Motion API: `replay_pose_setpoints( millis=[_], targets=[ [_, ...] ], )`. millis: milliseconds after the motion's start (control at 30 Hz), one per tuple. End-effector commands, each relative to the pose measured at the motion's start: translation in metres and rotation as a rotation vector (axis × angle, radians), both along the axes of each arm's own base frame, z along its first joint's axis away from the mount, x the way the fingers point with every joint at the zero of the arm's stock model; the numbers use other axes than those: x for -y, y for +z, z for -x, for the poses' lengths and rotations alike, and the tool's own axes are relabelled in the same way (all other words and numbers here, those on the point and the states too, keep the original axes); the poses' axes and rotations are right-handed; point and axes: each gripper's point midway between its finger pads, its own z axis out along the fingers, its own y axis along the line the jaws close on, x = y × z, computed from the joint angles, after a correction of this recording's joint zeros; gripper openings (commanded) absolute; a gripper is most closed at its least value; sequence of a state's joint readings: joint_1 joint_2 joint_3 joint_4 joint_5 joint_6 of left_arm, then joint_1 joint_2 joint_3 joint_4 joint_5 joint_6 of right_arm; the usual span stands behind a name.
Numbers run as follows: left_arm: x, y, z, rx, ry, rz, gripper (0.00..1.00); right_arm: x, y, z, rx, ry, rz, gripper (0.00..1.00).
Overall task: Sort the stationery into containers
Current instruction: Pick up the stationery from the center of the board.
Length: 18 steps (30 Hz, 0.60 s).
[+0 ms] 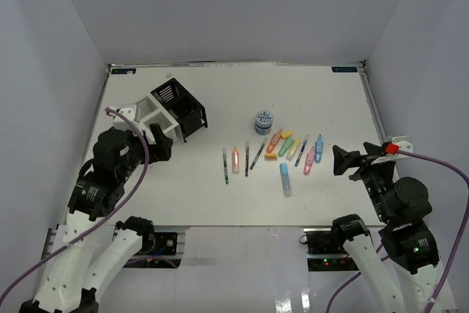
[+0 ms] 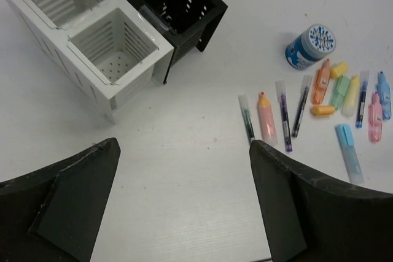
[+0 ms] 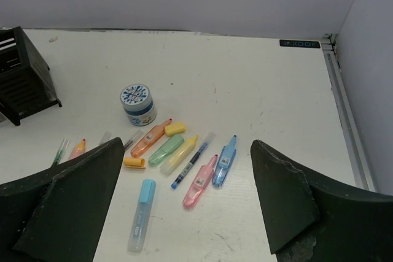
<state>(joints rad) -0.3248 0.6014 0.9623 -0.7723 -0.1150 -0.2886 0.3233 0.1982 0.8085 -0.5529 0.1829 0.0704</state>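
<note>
Lying left of the wide-open, empty right end effector, the short blue plastic highlighter is judged nearest that arm, its long axis near-to-far.

White lower links and black rounded joint housings on left arm, purple cable strung along it. The right arm has the same white and black build, a second purple cable, a red clip on a white wrist bracket, and a green light on one joint. Left gripper and right gripper have matte black wedge fingers with scuffed pale edges.
</note>
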Motion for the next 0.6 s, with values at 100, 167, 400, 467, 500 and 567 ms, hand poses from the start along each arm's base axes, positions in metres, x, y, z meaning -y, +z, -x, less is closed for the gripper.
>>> replay_pose_setpoints(
  millis=[100,167,400,467,500,567],
  targets=[
    [0.052,-0.014,-0.022,-0.205,-0.182,0.081,0.98,0.0,-0.011,-0.008,-0.08,-0.032,-0.026,0.9],
    [0.068,-0.009,-0.033,-0.228,-0.233,0.122,0.98,-0.003,-0.018,-0.009,-0.1,-0.016,-0.022,0.9],
    [0.118,-0.002,-0.096,-0.258,-0.266,0.224,0.98,-0.005,-0.019,-0.01,-0.102,-0.008,-0.038,0.9],
    [0.144,-0.005,-0.111,-0.265,-0.27,0.199,0.98,-0.007,-0.021,-0.01,-0.103,-0.004,-0.042,0.9],
    [0.153,-0.007,-0.116,-0.268,-0.27,0.185,0.98,-0.01,-0.019,-0.008,-0.09,0.021,-0.048,0.9],
    [0.185,-0.026,-0.119,-0.31,-0.302,0.141,0.98,-0.015,-0.017,-0.007,-0.063,0.048,-0.049,0.9]
  ],
)
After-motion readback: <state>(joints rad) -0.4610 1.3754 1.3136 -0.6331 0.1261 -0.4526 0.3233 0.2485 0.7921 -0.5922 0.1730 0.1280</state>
